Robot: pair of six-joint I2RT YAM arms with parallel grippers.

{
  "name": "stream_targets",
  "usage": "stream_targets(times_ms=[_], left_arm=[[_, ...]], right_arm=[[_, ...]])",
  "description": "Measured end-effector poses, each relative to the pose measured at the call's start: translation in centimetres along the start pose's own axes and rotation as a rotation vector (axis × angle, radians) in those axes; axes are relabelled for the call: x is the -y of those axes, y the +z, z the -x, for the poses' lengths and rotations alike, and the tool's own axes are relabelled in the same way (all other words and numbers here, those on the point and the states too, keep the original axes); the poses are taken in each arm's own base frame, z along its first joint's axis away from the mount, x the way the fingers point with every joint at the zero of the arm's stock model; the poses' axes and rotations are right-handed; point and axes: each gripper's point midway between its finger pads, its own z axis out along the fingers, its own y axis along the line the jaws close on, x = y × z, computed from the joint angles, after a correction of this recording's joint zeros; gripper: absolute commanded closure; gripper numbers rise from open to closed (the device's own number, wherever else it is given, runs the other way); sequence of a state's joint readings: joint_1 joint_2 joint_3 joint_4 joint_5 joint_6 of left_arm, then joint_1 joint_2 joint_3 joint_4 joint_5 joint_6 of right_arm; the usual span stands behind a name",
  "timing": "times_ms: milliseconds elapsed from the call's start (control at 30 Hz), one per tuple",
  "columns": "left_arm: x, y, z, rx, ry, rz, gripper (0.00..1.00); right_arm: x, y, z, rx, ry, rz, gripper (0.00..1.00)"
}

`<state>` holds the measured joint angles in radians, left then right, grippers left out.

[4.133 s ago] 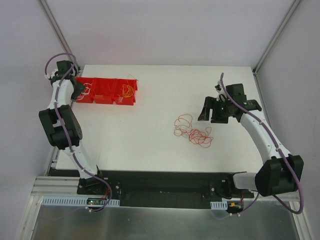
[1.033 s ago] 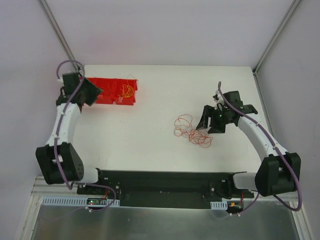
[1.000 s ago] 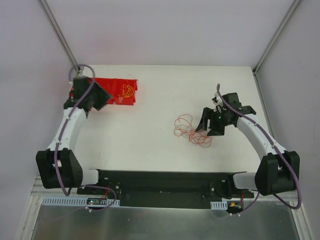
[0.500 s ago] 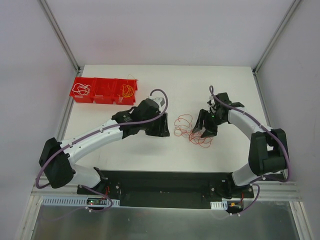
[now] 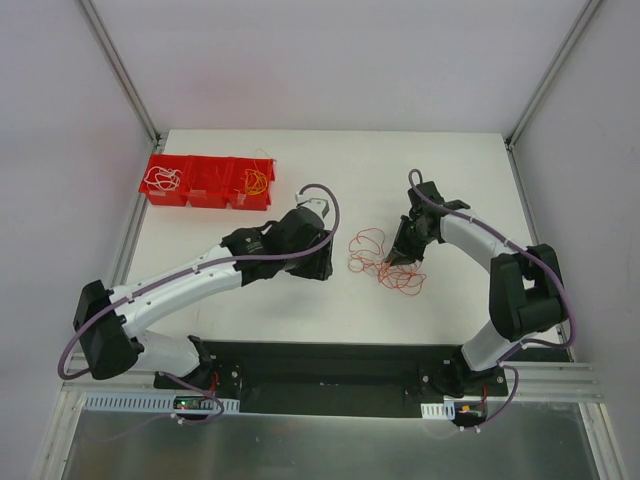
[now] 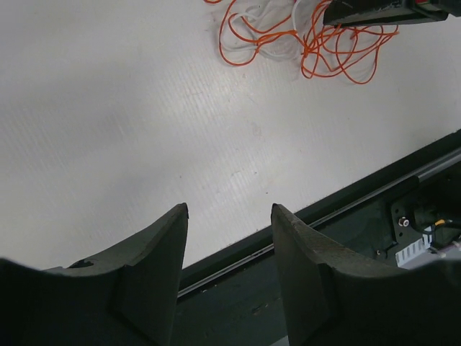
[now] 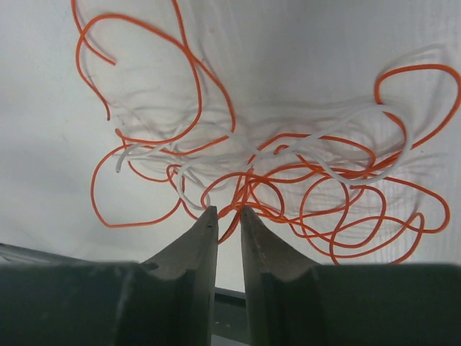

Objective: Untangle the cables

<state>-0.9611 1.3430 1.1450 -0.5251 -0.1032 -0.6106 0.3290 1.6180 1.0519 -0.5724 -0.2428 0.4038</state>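
Currently on the table (image 5: 300,180): a loose bunch of thin curly cables (image 5: 385,265) is lying right of centre, between the two arms.
Cables up close: in the right wrist view the cables (image 7: 288,180) are showing as many overlapping orange loops with a white strand (image 7: 346,115) threading through them, all lying flat on the white surface.
Right pincer (image 7: 229,210): its fingers are standing almost together with only a narrow slit between the tips. An orange loop is running into that slit, and nothing is visibly clamped.
Right pincer from above: the right pincer (image 5: 400,255) is pointing down onto the bunch, near its middle.
Left pincer (image 6: 229,213): its fingers are standing about halfway apart and are holding nothing, with bare table (image 6: 144,108) showing between them.
Left pincer from above: the left pincer (image 5: 318,262) is hanging just left of the bunch, clear of the nearest loop.
Left wrist view: the cables (image 6: 302,36) are lying at the top of the picture, and a dark finger of the right pincer (image 6: 382,9) is sitting over their right side. The black rail (image 6: 346,209) along the table's near edge is crossing the lower right.
Red bins (image 5: 207,200): a row of three is sitting at the far left of the table, well apart from the bunch. The left compartment is holding white wire (image 5: 160,180) and the right one yellow-orange wire (image 5: 255,180).
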Motion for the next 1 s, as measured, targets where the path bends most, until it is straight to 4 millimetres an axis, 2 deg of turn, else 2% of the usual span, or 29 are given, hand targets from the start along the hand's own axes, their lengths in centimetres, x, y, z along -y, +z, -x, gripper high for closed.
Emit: stream_targets(times_ms=[167,300,433,500,567,700,833,900,1000], left_arm=[[-0.4,-1.7,0.2,0.045,-0.033,-0.008,0.50],[-0.9,-2.4,0.0,0.060,-0.045,-0.001,0.46],[-0.8,-3.1,0.4,0.075,-0.029,-0.011,0.35],[-0.5,-3.5,1.0,0.085,-0.011,-0.019,0.33],[0.1,-4.3,2.5,0.114,0.000,-0.042,0.32],[1.6,-6.1,7.3,0.189,-0.048,-0.146,0.28],[2.3,-7.4,11.7,0.273,-0.113,-0.288,0.26],[3.5,-7.9,12.7,0.296,-0.107,-0.368,0.27],[6.5,-9.0,13.8,0.313,-0.088,-0.528,0.26]], right_arm=[[0.6,0.1,0.5,0.029,0.014,-0.036,1.00],[0.6,0.1,0.5,0.029,-0.012,-0.034,1.00],[-0.5,-1.0,0.4,0.034,-0.072,0.025,1.00],[-2.1,-3.0,0.3,0.055,-0.122,0.107,0.99],[-4.5,-6.0,0.4,0.100,-0.184,0.224,0.99],[-9.6,-13.2,0.1,0.217,-0.311,0.496,0.99],[-13.2,-19.3,-1.5,0.287,-0.400,0.732,1.00],[-14.4,-21.3,-2.1,0.291,-0.414,0.810,0.99],[-16.1,-24.2,-2.5,0.290,-0.428,0.901,0.99]])
